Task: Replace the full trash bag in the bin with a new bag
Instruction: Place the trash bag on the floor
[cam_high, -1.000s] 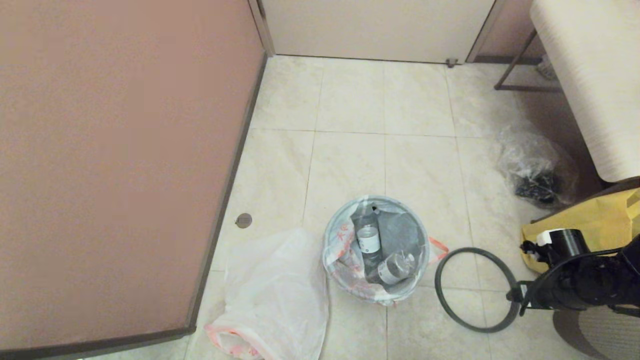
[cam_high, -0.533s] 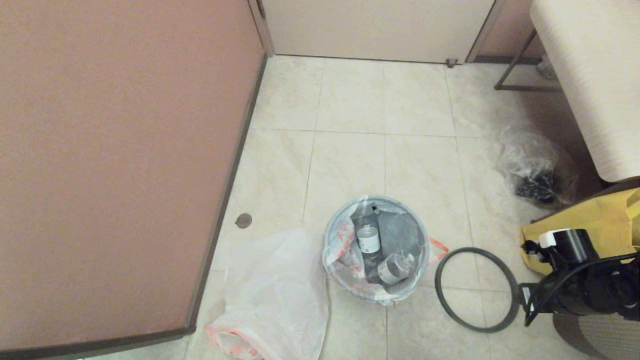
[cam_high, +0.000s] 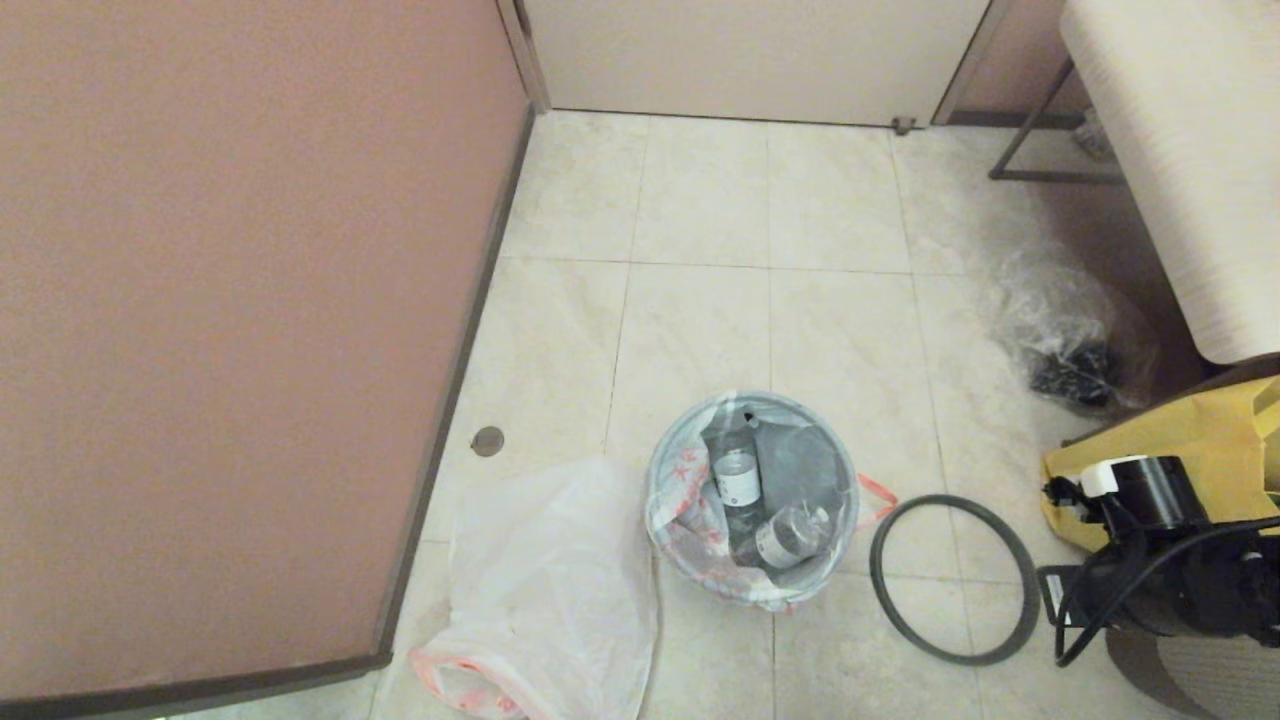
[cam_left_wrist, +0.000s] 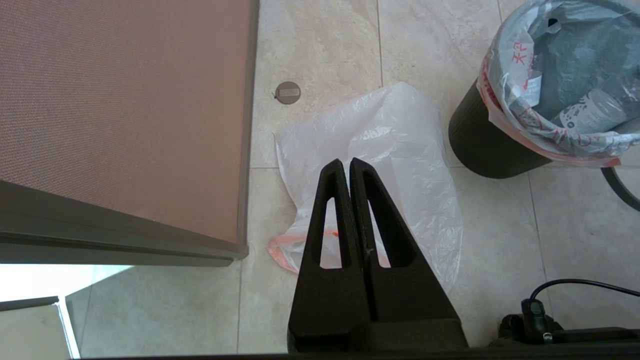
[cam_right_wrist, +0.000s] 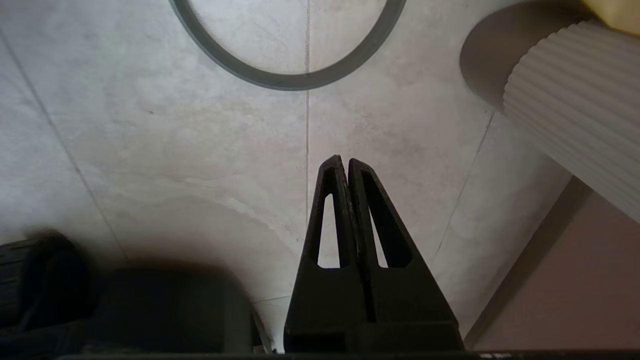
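The black bin (cam_left_wrist: 480, 145) stands on the tiled floor, lined by the full trash bag (cam_high: 680, 505) with its pink-red rim folded over the edge and clear bottles (cam_high: 738, 478) inside. The grey hoop (cam_high: 950, 660) lies flat on the floor to the bin's right, also seen as the hoop (cam_right_wrist: 290, 81) in the right wrist view. The new bag (cam_high: 550, 580) lies limp on the floor to the bin's left. My left gripper (cam_left_wrist: 346, 162) hangs shut above the new bag (cam_left_wrist: 400, 140). My right gripper (cam_right_wrist: 344, 160) is shut over bare tile, just short of the hoop, with nothing in it.
A brown partition wall (cam_high: 230, 330) runs along the left, with a floor drain (cam_high: 487, 441) beside it. At the right are a clear bag with black stuff (cam_high: 1075, 345), a big yellow bag (cam_high: 1200, 440) and white ribbed furniture (cam_high: 1180, 150). My right arm (cam_high: 1160, 590) sits low at the right.
My right arm has drawn back to the right, away from the hoop's right edge. The hoop stays on the floor. The bin and both bags have not moved.
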